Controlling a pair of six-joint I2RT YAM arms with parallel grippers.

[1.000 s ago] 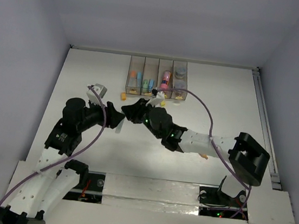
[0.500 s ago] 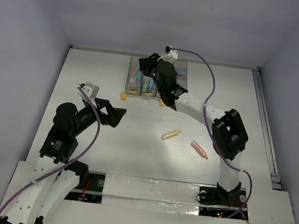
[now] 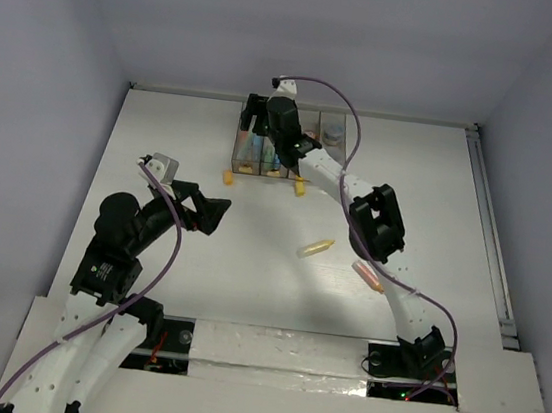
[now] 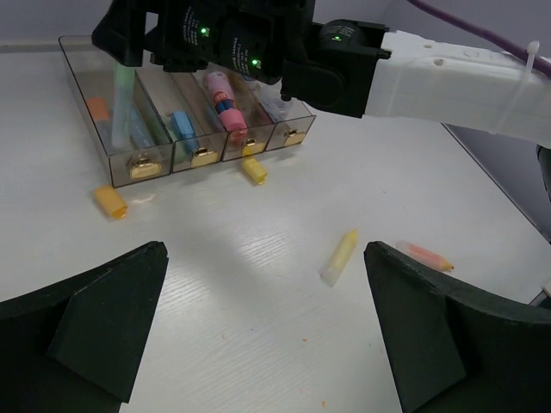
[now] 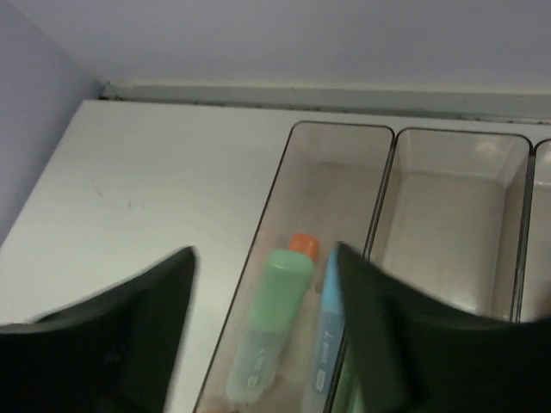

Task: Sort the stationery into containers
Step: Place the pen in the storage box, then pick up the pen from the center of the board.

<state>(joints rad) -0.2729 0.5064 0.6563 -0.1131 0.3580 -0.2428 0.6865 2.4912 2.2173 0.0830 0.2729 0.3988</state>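
The containers (image 3: 324,157) are a row of clear brownish bins at the back of the table. My right gripper (image 3: 256,123) hangs over the leftmost bin (image 5: 331,198). Its jaws stand open around a green marker (image 5: 275,318), with a gap on both sides. That marker looks upright inside the bin in the left wrist view (image 4: 125,99). A blue marker (image 5: 325,335) and an orange cap (image 5: 303,245) lie beside it. My left gripper (image 4: 265,258) is wide open and empty above the table, at mid-left (image 3: 213,209).
On the table lie a yellow marker (image 3: 316,248), a pink-orange marker (image 3: 368,276) and two yellow-orange caps (image 3: 228,176) (image 3: 300,187) just in front of the bins. A pink marker (image 4: 222,99) sits in the third bin. The right arm reaches from the table's right side to the bins at the back.
The grippers were together at the table's middle. The right one then swung back to the leftmost bin and opened its jaws. The left gripper opened wide and drew back.
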